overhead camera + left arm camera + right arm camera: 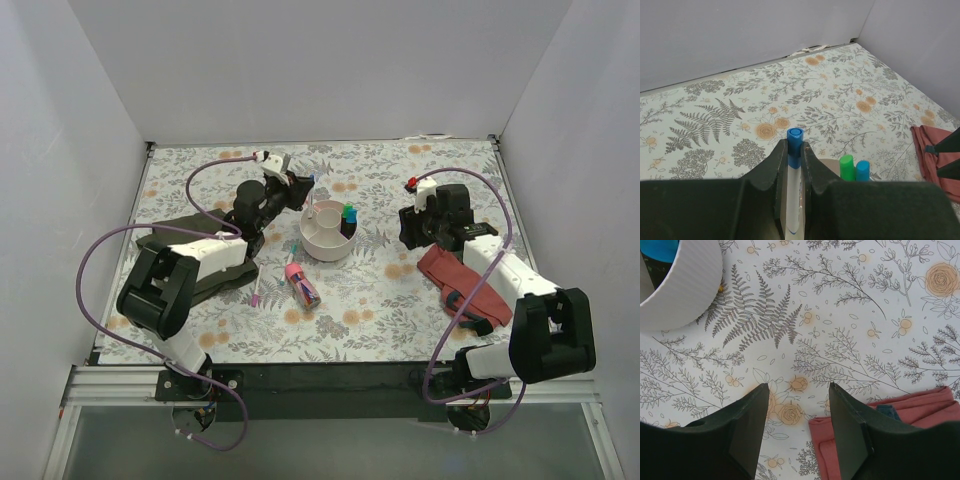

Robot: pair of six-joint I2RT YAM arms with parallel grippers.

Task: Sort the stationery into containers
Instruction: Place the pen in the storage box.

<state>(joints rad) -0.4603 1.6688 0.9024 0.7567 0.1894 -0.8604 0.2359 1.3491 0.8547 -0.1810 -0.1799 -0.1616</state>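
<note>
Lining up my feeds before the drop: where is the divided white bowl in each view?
Top external: bowl near the picture's centre.
Left wrist: a rim sliver just right of the left claw's fingers.
Right wrist: its ribbed wall fills the top left corner.
Shared landmark: red cloth, right of the bowl in every view.

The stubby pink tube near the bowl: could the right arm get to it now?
Probably yes. The right fingers are open and empty, and only bare table seems to lie between them and the pink tube.

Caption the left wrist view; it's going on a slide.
Left gripper clamps a blue-capped pen against the floral tabletop, two highlighters just beyond.
</note>
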